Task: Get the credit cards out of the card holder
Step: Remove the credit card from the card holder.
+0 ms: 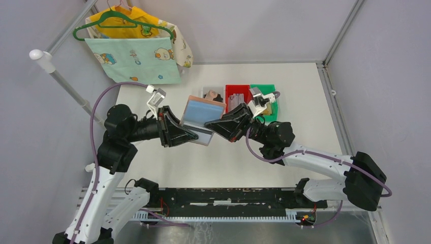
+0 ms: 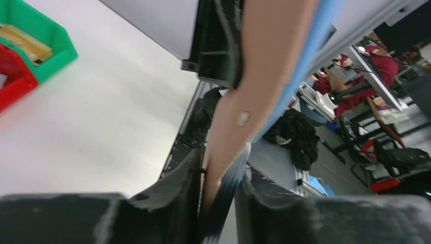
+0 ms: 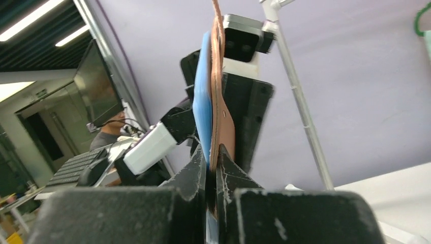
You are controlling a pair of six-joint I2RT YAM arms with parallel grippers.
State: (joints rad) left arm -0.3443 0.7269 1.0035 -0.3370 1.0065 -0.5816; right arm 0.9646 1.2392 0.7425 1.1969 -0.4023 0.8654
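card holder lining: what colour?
Light blue inside the card holder, and pinkish-tan outside. It shows best in the top external view.

Reads to me as robotics lab. My cell: white table (image 1: 305, 152) boxed in by grey panels (image 1: 254, 25) on metal frame (image 1: 345, 30). Beyond it I see strip lights (image 3: 30, 30), monitor (image 3: 96, 76), keyboard (image 3: 76, 170), seated person (image 3: 109, 134), another person in red (image 2: 376, 58) among desks.
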